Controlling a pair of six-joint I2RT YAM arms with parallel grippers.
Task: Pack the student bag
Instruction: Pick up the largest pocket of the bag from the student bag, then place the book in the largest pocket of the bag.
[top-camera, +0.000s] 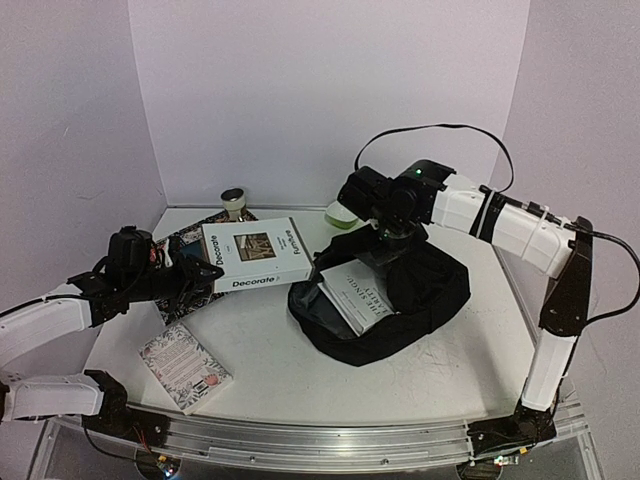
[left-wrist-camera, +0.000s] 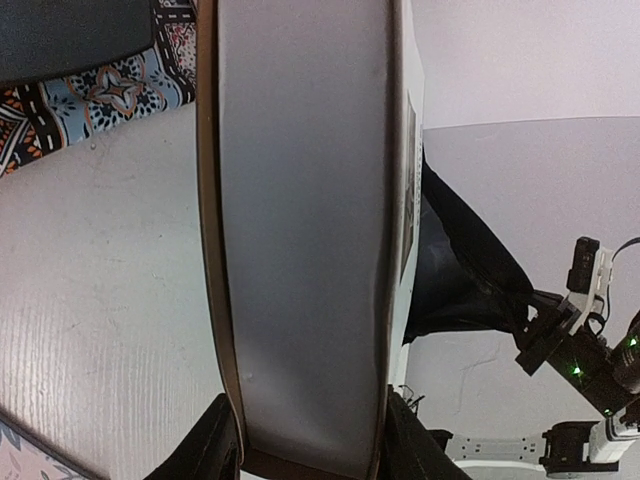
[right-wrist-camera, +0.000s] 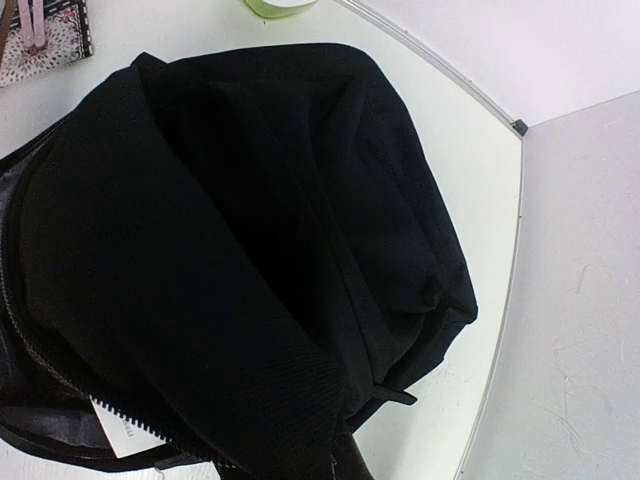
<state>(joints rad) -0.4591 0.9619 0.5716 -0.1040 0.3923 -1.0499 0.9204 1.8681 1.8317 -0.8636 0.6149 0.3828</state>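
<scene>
Right gripper (top-camera: 386, 243) is pinched fully closed on a fold of black fabric at the rear rim of the student bag (top-camera: 425, 290), holding that edge up, and the mouth gapes toward the left arm. Inside the opening we see one white book (top-camera: 360, 297) with dark lettering, lying tilted with its lower end in the bag. We see the bag as a soft, slumped black backpack with a zip track (right-wrist-camera: 60, 375) along its mouth, resting right of centre on the white table (top-camera: 300, 375), close to the right edge. Left gripper (top-camera: 205, 272) is partly closed, its fingers (left-wrist-camera: 215, 450) clamped on either side of a thick white Decorate book (top-camera: 255, 255), held above a patterned mat (top-camera: 180, 305) just left of the bag. Bare tabletop lies in front of the bag, and a small patterned book (top-camera: 185, 367) sits near the front-left edge.
</scene>
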